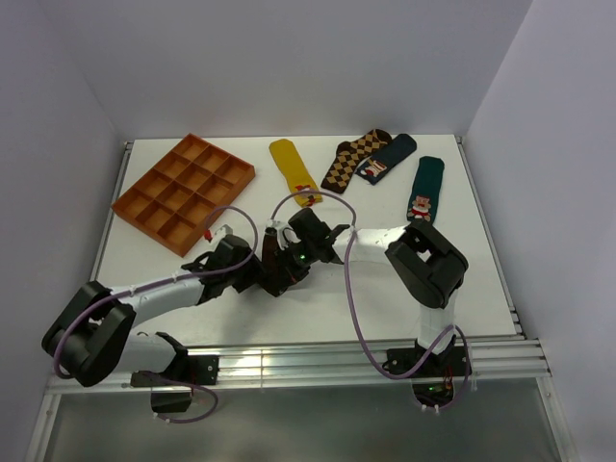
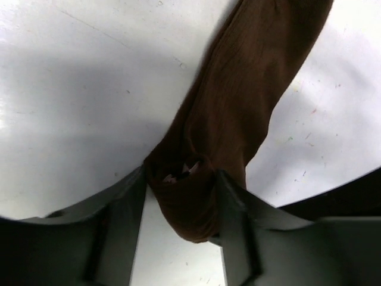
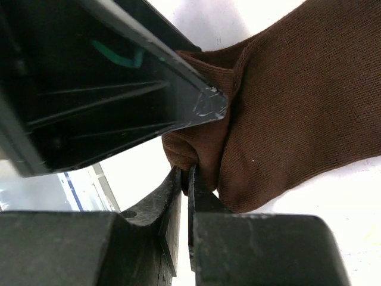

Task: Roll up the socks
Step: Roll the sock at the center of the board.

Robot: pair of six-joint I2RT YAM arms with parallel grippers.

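Observation:
The dark brown sock (image 1: 272,254) lies at the middle of the table, mostly hidden under both grippers in the top view. In the left wrist view the sock (image 2: 250,89) runs away from me, and its rolled end sits between the fingers of my left gripper (image 2: 181,205). My right gripper (image 3: 186,179) is shut, pinching a fold of the sock (image 3: 297,107) at its edge. The two grippers meet tip to tip, left (image 1: 260,269) and right (image 1: 300,246). The sock's cuff stripes are hidden.
An orange compartment tray (image 1: 183,191) stands at the back left. A mustard sock (image 1: 294,171), a diamond-patterned sock (image 1: 351,159), a navy sock (image 1: 390,157) and a green sock (image 1: 423,190) lie along the back. The left gripper's finger (image 3: 119,89) fills the right wrist view's upper left.

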